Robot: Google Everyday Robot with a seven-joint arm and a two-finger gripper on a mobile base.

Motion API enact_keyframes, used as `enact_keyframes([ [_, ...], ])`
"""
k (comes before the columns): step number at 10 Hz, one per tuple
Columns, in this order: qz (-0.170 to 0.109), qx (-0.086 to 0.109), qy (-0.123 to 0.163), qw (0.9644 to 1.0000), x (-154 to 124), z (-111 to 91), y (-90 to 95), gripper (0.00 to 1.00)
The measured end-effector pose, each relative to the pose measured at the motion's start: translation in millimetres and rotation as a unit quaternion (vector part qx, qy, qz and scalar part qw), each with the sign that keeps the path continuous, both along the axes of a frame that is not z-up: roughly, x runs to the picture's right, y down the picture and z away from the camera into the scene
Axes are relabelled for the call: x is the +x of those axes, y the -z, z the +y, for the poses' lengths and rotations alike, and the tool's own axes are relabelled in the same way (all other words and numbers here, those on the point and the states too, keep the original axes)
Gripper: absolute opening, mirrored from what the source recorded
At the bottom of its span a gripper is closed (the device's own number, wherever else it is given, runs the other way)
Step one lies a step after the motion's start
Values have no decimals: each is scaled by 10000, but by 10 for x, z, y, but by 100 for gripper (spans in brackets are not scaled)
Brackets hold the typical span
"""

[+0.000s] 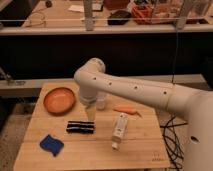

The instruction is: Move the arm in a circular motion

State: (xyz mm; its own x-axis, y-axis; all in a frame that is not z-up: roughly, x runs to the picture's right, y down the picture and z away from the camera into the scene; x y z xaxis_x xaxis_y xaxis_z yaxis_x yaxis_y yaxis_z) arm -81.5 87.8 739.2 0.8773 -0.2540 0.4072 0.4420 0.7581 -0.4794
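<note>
your robot's white arm reached in from the picture's right across a wooden table. it bent at a rounded joint over the back half of the board and turned straight down. the gripper hung at the end of that drop, pointing at the tabletop near the middle of the table. you could not tell how its grip was set.

an orange bowl sat near it, toward the picture's left. a black-and-white striped pack lay flat just in front of it, nearer the camera. a carrot rested below the long stretch of the arm, on the far side from the bowl. a white bottle lay on its side toward the table's front edge, apart from the carrot. a blue cloth lay crumpled by the front corner on the bowl's side, well apart from the gripper. black cables trailed on the floor beside the robot's white body.
</note>
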Motion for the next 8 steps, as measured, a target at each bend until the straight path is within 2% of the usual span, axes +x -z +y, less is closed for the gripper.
enact_keyframes([
  [2, 191, 28, -128, 9997, 252, -169, -243, 80],
  [5, 640, 97, -382, 9972, 1025, -467, -579, 80],
  [8, 1014, 146, -593, 9930, 1689, -711, -757, 80],
])
